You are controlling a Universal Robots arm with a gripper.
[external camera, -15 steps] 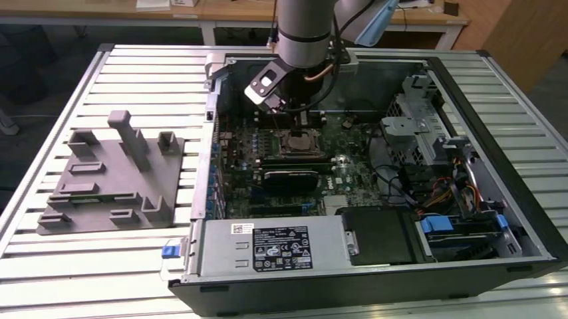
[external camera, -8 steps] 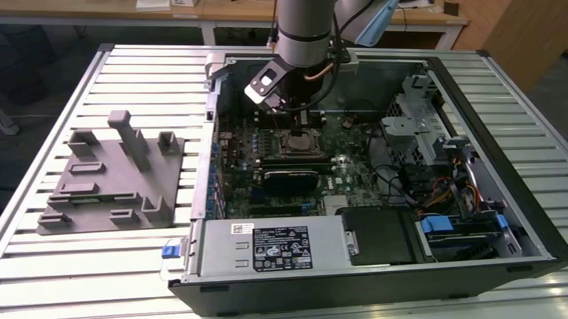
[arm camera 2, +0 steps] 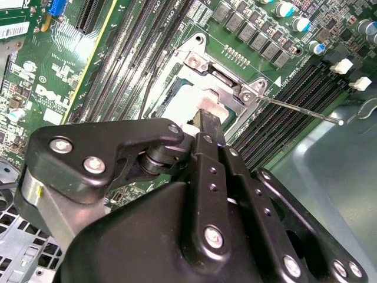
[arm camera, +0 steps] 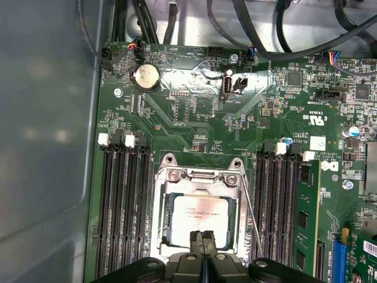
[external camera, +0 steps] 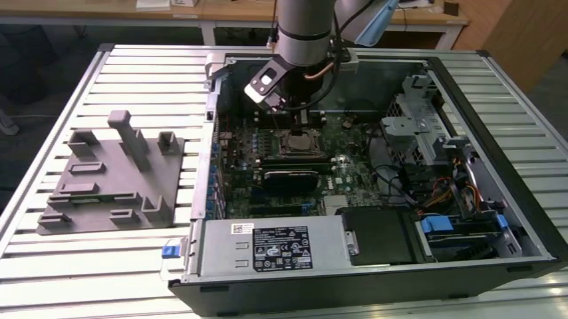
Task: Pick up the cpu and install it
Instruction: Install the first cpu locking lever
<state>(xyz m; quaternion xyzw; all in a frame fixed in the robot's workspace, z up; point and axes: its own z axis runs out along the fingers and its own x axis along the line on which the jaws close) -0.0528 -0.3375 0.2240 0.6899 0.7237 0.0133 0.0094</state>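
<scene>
An open computer case (external camera: 390, 59) lies on the slatted table (external camera: 89, 266), with the tray (external camera: 111, 179) beside it on the exterior view's left. Inside, the cpu (arm camera: 197, 219) sits in the socket (arm camera: 169, 175) on the motherboard (arm camera: 194, 130), between 2 banks of memory slots (arm camera: 123, 200), with the gripper (arm camera: 203, 240) over its edge.

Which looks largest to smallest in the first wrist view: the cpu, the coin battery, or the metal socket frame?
1. metal socket frame, largest
2. cpu, lying inside that frame
3. coin battery, plainly smallest
</scene>
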